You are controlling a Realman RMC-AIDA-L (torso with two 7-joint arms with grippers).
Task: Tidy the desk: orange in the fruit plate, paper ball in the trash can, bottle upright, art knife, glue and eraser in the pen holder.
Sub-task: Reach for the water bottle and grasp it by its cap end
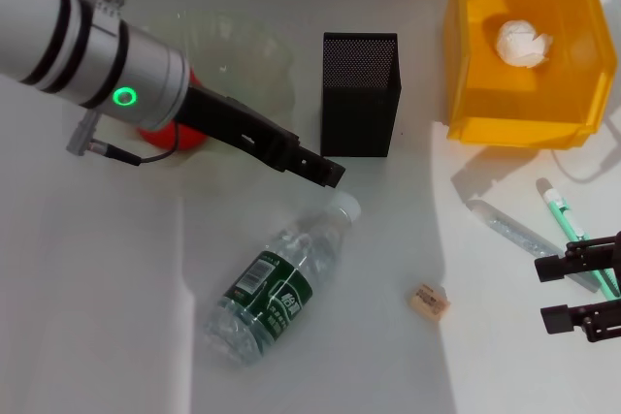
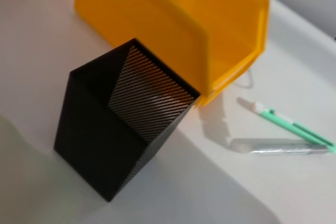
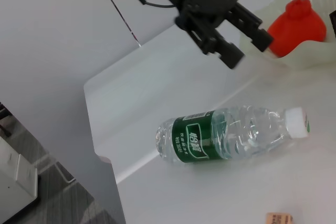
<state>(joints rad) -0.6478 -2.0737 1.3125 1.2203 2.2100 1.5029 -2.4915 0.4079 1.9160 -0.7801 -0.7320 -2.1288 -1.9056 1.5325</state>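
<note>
**Q:** Which items matter here, from largest down, and where do they sit relative to the pen holder (image 1: 360,94)?

**A:** Take the black mesh box as your landmark. The trash can (image 1: 520,94) stands just beside it on the robot's right and already contains the paper ball (image 1: 523,43). The fruit plate (image 1: 254,63) lies on its other side, with the orange (image 3: 297,22) resting in it. The bottle (image 1: 275,285) lies on its side on the tabletop (image 1: 97,288) in front of the holder, cap toward it. The art knife (image 1: 576,237) and the clear tube beside it (image 1: 512,230), likely the glue, lie in front of the trash can. The eraser (image 1: 429,301) sits alone, nearer the robot than the holder.

**Q:** How should you handle the step in hand?

**A:** It appears to be righting the bottle. Your left end effector (image 1: 330,173) hovers between the holder and the cap, fingers apart and empty. Bring it down across the neck or upper body, close firmly, then pivot the base onto the tabletop; a round bottle may roll if nudged first. The right end effector (image 1: 563,293) waits near the knife, fingers apart.

**Q:** What room is there?

**A:** The holder's front wall is close to the left fingers, so swing toward the open tabletop on the bottle's left.
</note>
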